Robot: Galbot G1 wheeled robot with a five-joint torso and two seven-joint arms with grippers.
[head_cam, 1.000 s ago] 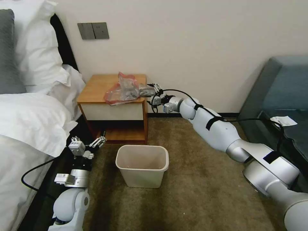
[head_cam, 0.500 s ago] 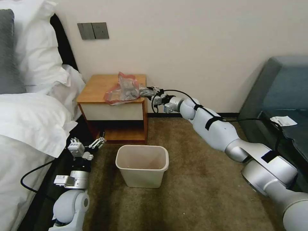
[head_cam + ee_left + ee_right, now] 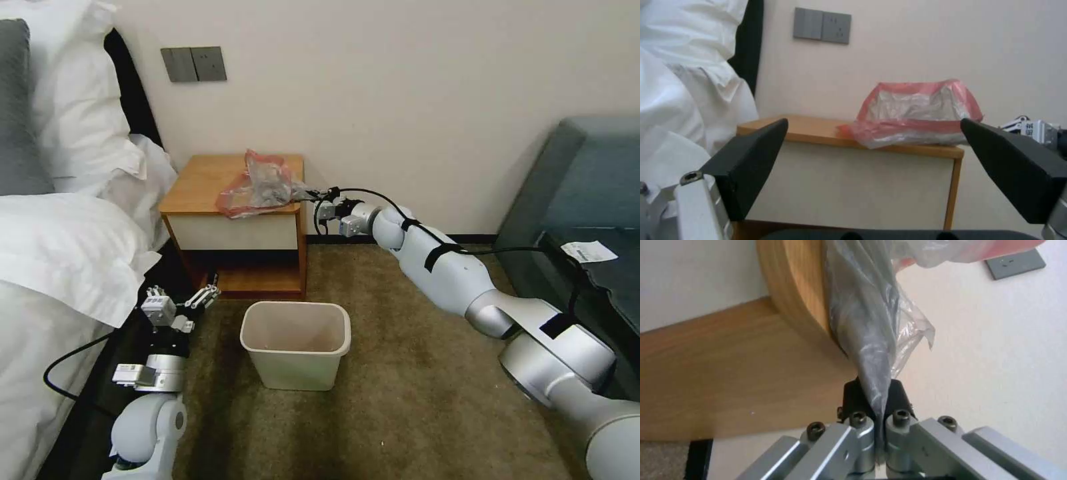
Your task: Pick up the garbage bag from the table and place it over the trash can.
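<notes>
Right claw (image 3: 875,403) pressed together on grey tail of garbage bag (image 3: 261,187), just off right side edge of counter (image 3: 207,180). Pinched plastic drawn taut from fingers (image 3: 898,396) up past counter's rounded corner. Rest of bag heaped on counter top near front right corner, red band showing. Right arm stretched long across carpet from sofa side. Trash can (image 3: 296,344) on carpet in front of counter, standing open. Left claw (image 3: 179,301) spread wide, low beside bed, pointed toward counter, well apart from bag.
</notes>
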